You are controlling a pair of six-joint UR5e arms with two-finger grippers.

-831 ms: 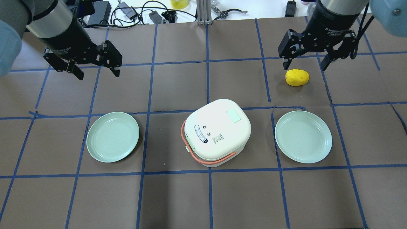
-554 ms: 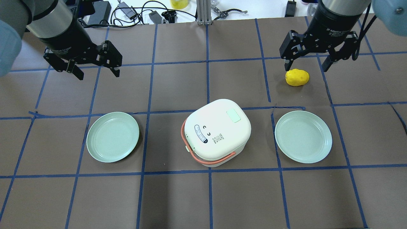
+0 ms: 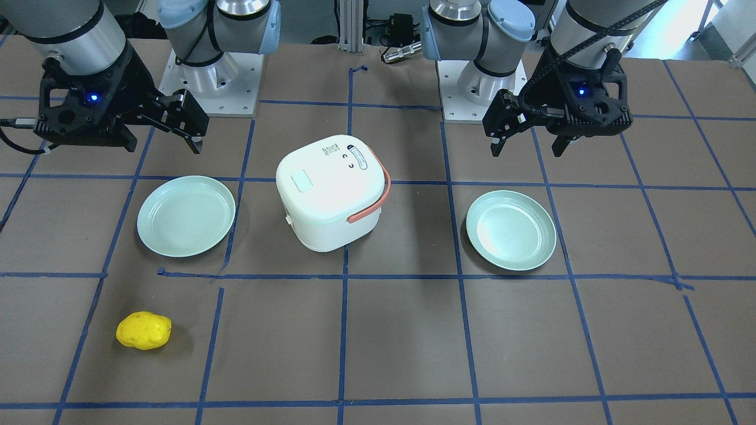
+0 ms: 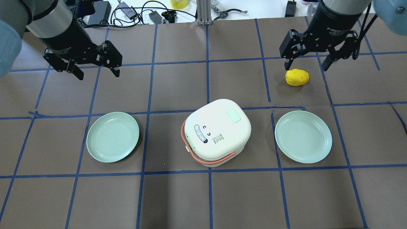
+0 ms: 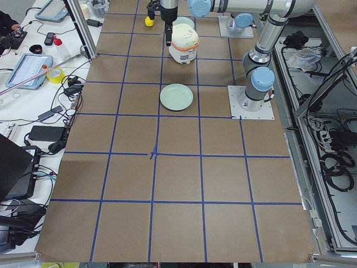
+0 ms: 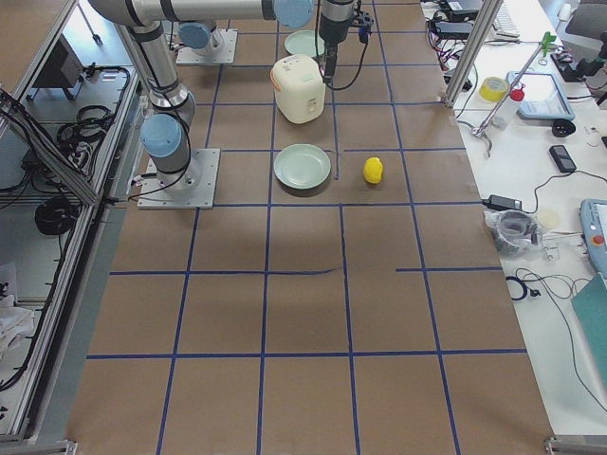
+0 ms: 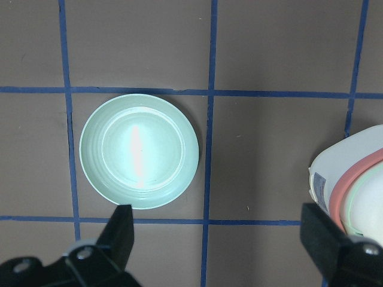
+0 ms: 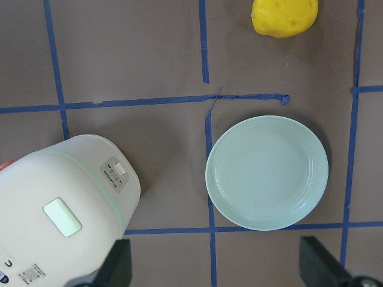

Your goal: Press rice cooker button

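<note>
**White cooker untouched, both claws spread wide and waiting**

Brown-papered desk [image 4: 178, 86], gridded in blue tape. Between the left claw [image 4: 98, 75] and the right claw [image 4: 306, 67], well below both and touching neither: the rice cooker [image 4: 217, 132]. Lid shut, salmon handle [image 4: 218, 158] folded down around the body, probably to leave the lid top bare for a press from above. On the lid, toward the right claw's side, a pale green button [image 4: 233, 116]. On the side wall, seen from the right wrist, a small panel with a switch [image 8: 119, 170]. Cannot tell from the task line which of the two to press.

Left claw: released, fingers [image 7: 119, 233] far apart, gripping nothing, looking down on the left plate [image 4: 113, 136], with only the cooker's edge showing at its inner side. Right claw: likewise released and empty, looking down on the right plate [image 4: 303, 136], with the cooker off to its inner side and a yellow lump [image 4: 297, 77] farther ahead of it.

Judging by this, no part of the press begun. Looks like closer work for the right claw, given the green button on its side of the lid. Likely calls for clenching first, to offer one blunt tip instead of two spread ones. Then a square descent, to avoid skidding on the smooth lid or shoving the cooker across the paper. Plates and lump: no part in this, best left alone.
</note>
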